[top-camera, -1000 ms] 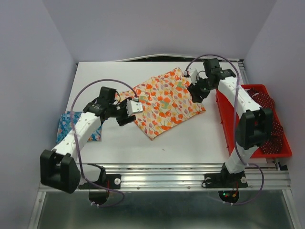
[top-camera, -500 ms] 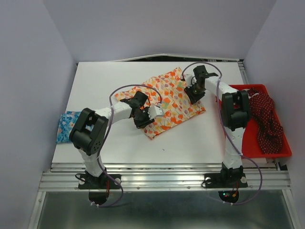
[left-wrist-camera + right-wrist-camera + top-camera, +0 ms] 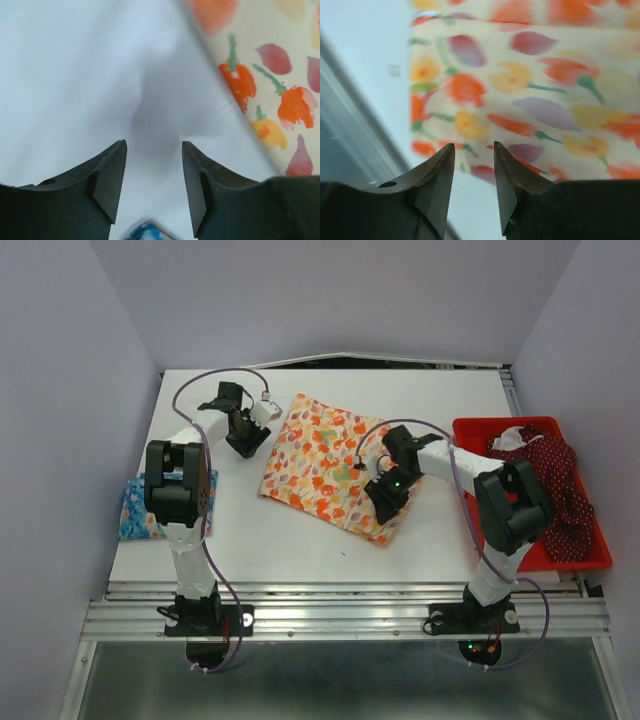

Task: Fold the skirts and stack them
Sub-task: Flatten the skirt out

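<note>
The cream-white skirt with orange flowers (image 3: 322, 462) lies flat under my right gripper (image 3: 474, 147), whose jaws are narrowly apart and empty. My left gripper (image 3: 152, 145), jaws apart, hangs over bare table (image 3: 75, 75), with the skirt edge to its right. Only the overhead view shows the dark red skirt (image 3: 560, 480) in the red tray (image 3: 530, 562), well right of both grippers.

Cream skirt (image 3: 322, 462) with orange flowers; blue skirt (image 3: 133, 510) with multicoloured flowers at nine o'clock; dark red white-dotted skirt (image 3: 556, 472) at three o'clock.

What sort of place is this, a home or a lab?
Probably a robotics lab cell: a left arm and right arm bolted to a metal rail, and a white table inside plain grey walls.
</note>
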### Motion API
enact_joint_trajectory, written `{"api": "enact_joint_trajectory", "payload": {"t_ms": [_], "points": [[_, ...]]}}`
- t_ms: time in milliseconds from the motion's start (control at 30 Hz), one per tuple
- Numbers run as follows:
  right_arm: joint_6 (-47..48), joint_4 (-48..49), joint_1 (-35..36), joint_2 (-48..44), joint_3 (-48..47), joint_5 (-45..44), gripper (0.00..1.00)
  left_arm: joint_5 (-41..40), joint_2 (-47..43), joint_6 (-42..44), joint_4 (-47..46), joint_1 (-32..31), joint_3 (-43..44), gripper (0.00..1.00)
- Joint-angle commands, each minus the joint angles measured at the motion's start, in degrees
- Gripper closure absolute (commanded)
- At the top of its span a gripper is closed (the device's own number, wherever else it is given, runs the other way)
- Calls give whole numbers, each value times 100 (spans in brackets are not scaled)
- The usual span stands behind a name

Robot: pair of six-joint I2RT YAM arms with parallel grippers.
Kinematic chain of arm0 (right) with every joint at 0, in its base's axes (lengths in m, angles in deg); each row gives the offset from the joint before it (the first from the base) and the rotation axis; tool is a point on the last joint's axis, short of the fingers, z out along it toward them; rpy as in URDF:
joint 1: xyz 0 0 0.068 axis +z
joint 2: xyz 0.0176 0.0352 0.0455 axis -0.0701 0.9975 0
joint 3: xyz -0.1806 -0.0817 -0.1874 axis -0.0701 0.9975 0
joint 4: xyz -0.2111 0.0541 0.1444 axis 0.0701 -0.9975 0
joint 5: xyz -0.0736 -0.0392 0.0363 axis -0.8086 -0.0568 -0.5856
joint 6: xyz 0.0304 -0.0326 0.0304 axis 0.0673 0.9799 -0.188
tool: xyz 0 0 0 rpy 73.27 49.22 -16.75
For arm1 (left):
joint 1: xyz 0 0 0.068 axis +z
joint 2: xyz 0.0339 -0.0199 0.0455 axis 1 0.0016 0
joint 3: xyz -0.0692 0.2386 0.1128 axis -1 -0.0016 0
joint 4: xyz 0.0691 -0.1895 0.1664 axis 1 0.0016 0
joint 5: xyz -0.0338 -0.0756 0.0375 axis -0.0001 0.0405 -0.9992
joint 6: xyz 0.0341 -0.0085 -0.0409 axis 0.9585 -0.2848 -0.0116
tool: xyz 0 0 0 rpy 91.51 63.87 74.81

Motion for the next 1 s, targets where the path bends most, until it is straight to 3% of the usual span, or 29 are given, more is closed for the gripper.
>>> {"api": "enact_joint_trajectory", "payload": {"t_ms": [0,167,300,400,500,667,800,967], "points": [[-488,-756,654,-541,-498,2415,56,199,-289,-392,230,-16,948,40],[-849,-467,-73,-24,-2395,1567,56,769,-911,-805,439,-51,1031,39],[-622,-421,-777,819,-3301,652,57,981,-1484,-1034,485,-297,295,39],[-227,-421,-1007,1286,-3480,89,58,991,-1730,-1175,414,-499,-234,41],[64,-289,-1059,1331,-3235,-202,59,1070,-1731,-1332,222,-701,-902,43],[275,-79,-1059,1182,-2271,-404,59,1035,-1144,-1562,133,-755,-939,46],[486,80,-1059,997,-1294,-449,60,465,-432,-1562,185,-720,-378,47],[364,10,-841,392,-177,208,60,51,683,-1483,334,-413,738,51]]}}
